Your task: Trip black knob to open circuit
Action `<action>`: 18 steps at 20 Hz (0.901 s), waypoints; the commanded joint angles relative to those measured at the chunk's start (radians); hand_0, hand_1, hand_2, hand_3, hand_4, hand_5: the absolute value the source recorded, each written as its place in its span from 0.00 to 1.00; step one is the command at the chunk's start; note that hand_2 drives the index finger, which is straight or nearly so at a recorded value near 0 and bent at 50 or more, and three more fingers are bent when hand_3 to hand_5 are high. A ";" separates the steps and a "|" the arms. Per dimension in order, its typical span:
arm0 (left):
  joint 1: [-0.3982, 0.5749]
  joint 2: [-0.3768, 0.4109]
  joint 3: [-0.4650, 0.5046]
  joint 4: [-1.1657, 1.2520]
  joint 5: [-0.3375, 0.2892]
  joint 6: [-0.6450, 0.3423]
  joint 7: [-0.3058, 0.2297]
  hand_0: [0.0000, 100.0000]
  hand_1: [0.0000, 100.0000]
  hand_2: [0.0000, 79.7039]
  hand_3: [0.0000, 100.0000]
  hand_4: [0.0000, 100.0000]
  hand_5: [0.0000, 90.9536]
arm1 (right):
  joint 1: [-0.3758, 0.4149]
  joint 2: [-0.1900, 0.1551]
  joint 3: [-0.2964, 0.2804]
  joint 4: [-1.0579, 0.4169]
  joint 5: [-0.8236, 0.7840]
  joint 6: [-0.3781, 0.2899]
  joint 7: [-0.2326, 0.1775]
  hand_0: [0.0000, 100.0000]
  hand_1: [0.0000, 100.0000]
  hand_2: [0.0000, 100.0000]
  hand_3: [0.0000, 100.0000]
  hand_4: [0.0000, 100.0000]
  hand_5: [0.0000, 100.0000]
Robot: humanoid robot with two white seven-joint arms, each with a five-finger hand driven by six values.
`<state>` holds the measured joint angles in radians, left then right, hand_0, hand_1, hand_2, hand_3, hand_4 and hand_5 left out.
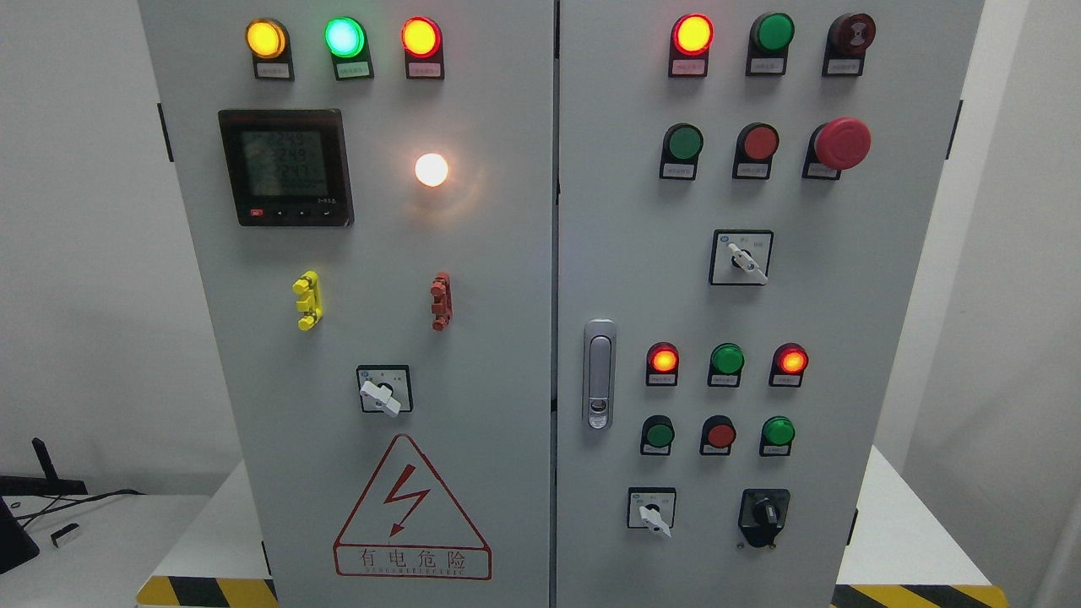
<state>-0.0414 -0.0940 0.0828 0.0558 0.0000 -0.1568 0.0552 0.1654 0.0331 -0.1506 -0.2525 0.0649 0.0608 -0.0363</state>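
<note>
Low on the right door of the grey cabinet, near its bottom right corner, sits the black knob on a black square base. Its pointer stands roughly upright, perhaps tipped slightly left; no position markings are legible. Just left of it on the same row is a white-handled selector switch, well clear of the knob.

Neither robot hand is in view. No arm enters from the lower left or lower right, so the state of the fingers cannot be told.

Panel is live: several lamps glow, including the red lamp at the right door's top and the white lamp on the left door. The meter display is lit, digits too blurred to read.

Progress, as judged: nothing started. Knob is untouched, with no hand near it. Everything remains: bring a hand to the lower right of the right door, grip the knob, turn it to the tripped position. Which direction trips it cannot be read.
</note>
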 commanded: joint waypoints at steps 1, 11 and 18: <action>0.000 -0.001 0.000 -0.001 -0.031 0.000 0.000 0.12 0.39 0.00 0.00 0.00 0.00 | 0.000 0.005 0.000 -0.004 0.000 0.001 -0.001 0.23 0.37 0.00 0.11 0.09 0.00; 0.000 -0.001 0.000 0.001 -0.031 0.000 0.000 0.12 0.39 0.00 0.00 0.00 0.00 | -0.001 0.005 0.000 -0.001 0.001 0.001 0.001 0.23 0.37 0.00 0.11 0.09 0.00; 0.000 0.000 0.000 -0.001 -0.031 0.000 0.000 0.12 0.39 0.00 0.00 0.00 0.00 | 0.000 0.004 0.000 -0.005 -0.001 0.001 0.006 0.23 0.37 0.00 0.11 0.09 0.00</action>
<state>-0.0414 -0.0941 0.0828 0.0558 0.0000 -0.1568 0.0552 0.1649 0.0368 -0.1504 -0.2546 0.0656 0.0607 -0.0398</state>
